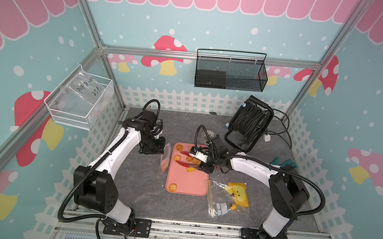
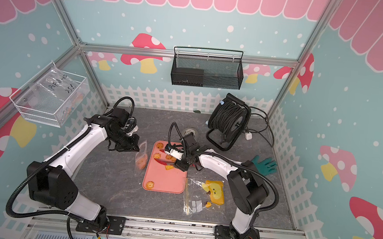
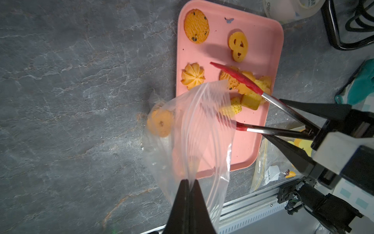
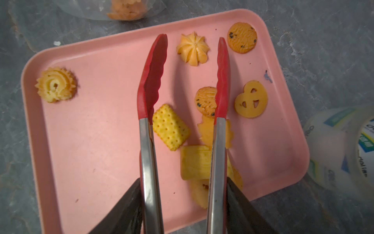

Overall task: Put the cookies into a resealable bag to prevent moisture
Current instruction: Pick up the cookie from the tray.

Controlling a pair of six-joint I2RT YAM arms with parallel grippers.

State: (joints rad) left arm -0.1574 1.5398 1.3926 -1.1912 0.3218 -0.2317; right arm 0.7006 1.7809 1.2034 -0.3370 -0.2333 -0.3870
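Note:
A pink tray (image 1: 186, 184) holds several cookies: a swirl (image 4: 55, 85), a star shape (image 4: 193, 49), a chocolate-chip round (image 4: 241, 37), a pretzel shape (image 4: 251, 99) and a square cracker (image 4: 170, 126). My right gripper (image 4: 183, 180), part open, holds metal tongs (image 4: 148, 152). Their red tips stand apart over the tray with nothing between them. The clear resealable bag (image 3: 202, 125) hangs to the left of the tray, with a few cookies (image 3: 160, 122) inside. My left gripper (image 3: 189, 181) is shut on the bag's top edge, seen in both top views (image 1: 164, 160) (image 2: 141, 158).
A larger clear bag with a yellow item (image 1: 228, 198) lies right of the tray. A cable reel (image 1: 248, 123) stands at the back right, and a green glove (image 1: 283, 162) lies near the right arm. A white tape roll (image 4: 340, 147) sits behind the tray. Wire baskets (image 1: 231, 71) hang on the walls.

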